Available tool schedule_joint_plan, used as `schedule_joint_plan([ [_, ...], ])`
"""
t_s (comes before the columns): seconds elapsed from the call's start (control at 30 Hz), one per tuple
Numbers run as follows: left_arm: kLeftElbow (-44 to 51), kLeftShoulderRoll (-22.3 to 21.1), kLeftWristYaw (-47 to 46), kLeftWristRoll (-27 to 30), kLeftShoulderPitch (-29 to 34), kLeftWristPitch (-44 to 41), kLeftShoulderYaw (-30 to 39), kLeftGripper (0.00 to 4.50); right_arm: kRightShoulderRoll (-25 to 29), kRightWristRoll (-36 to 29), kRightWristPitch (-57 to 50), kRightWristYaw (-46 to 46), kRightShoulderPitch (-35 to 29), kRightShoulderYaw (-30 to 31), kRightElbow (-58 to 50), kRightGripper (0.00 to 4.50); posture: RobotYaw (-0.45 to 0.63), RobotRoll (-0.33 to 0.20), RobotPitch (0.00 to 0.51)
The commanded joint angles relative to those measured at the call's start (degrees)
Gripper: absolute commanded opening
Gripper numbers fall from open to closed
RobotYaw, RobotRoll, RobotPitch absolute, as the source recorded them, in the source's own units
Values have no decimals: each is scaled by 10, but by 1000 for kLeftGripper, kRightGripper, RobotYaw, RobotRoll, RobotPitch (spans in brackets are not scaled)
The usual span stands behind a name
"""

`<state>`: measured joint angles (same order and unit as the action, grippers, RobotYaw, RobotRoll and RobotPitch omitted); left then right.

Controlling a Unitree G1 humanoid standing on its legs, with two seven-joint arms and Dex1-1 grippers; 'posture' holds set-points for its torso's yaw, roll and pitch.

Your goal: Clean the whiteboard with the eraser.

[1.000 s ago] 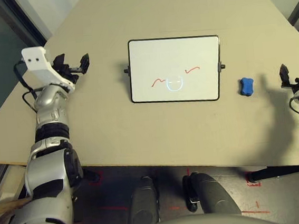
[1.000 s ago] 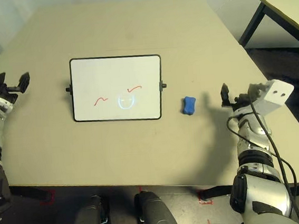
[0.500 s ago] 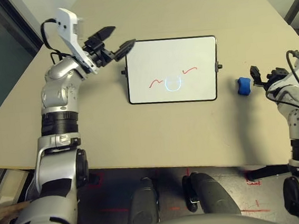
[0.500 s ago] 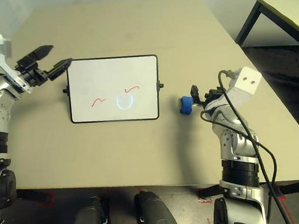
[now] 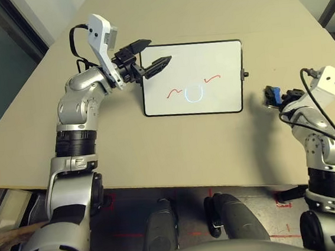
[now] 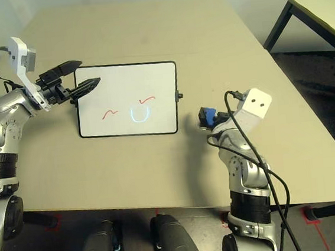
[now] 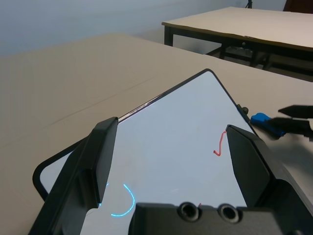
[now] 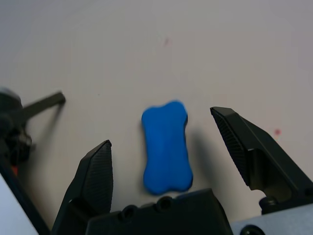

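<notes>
Now we hold our right pincer (image 8: 166, 156) wide, eraser (image 8: 166, 146) between its fingers; our left pincer (image 5: 155, 54), wide too, hovers above the whiteboard (image 5: 212, 91).

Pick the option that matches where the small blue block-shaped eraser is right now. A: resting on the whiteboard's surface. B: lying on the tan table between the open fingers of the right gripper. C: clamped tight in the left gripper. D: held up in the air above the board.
B: in the right wrist view the small blue block-shaped eraser lies flat on the tan table between the spread fingers of the right gripper, untouched by either.
</notes>
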<state>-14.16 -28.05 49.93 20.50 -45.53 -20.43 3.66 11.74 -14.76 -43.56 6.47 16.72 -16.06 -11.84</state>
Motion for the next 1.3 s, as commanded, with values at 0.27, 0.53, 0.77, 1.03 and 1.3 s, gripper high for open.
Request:
schedule_joint_plan([
  [0.27,14,0,1,2,10,-14,-5,4500,-3,17,10,-3,-11,-7,29,4474,-122,0,129],
  [0.53,18,1,0,2,10,-18,-5,4500,-8,24,26,0,-11,-10,48,4474,-112,0,131],
  [0.77,17,3,-1,3,10,-20,-4,4500,-14,31,28,5,-12,-3,42,2532,-116,0,131],
  [1.03,10,5,-2,3,6,-17,-3,4500,-9,41,21,-2,-18,-3,43,609,-120,0,128],
  [1.3,13,-1,8,2,6,-26,-9,4500,85,32,22,-73,29,-7,25,562,-125,0,124],
])
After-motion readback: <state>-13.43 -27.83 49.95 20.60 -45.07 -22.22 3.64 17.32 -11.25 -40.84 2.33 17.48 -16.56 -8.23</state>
